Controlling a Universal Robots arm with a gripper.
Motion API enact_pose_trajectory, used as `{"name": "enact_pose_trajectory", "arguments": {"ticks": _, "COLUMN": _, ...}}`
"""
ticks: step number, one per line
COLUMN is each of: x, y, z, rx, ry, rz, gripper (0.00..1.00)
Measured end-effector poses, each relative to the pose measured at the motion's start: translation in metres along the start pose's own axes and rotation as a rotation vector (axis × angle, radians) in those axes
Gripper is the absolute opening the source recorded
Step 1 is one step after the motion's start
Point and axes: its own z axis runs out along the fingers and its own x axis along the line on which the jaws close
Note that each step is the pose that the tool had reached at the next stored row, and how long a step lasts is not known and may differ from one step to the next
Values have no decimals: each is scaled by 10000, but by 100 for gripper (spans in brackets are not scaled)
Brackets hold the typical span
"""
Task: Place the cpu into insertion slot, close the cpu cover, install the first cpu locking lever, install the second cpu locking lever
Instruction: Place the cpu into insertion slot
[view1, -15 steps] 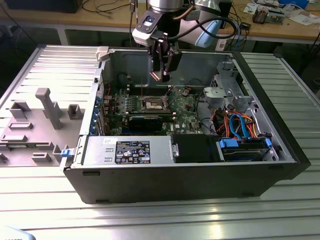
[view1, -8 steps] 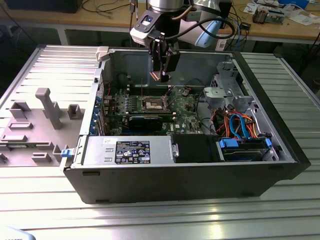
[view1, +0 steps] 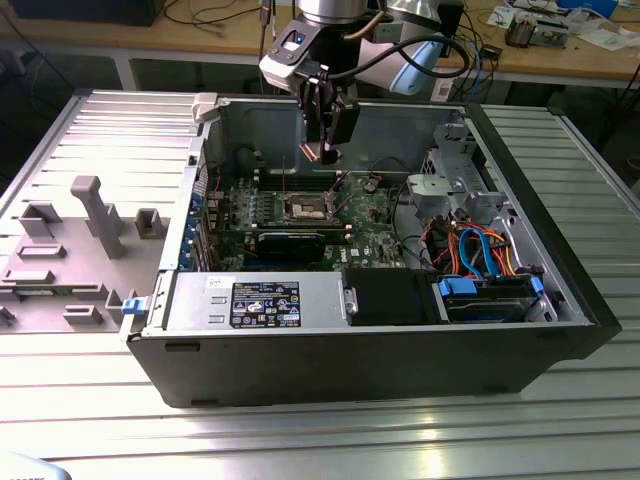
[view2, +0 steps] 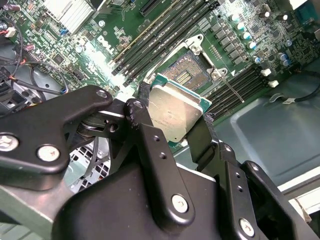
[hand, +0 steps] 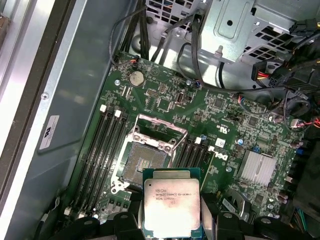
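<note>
In the exterior view's upper middle, the claw (view1: 325, 150) hangs over the open case (view1: 560, 300). Both wrist views show it clamped on the cpu (hand: 171, 207), held clear of the bare slot (hand: 147, 160); its cover (hand: 161, 120) stands open.

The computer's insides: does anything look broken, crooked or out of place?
Nothing stands out. The gripper holds the cpu by its edges above the board, and the insertion slot lies bare with its cpu cover lifted.
</note>
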Motion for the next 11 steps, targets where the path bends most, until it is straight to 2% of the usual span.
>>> {"name": "enact_pose_trajectory", "arguments": {"ticks": 11, "x": 0, "y": 0, "z": 0, "rx": 14, "ry": 5, "rz": 173, "gripper": 55}}
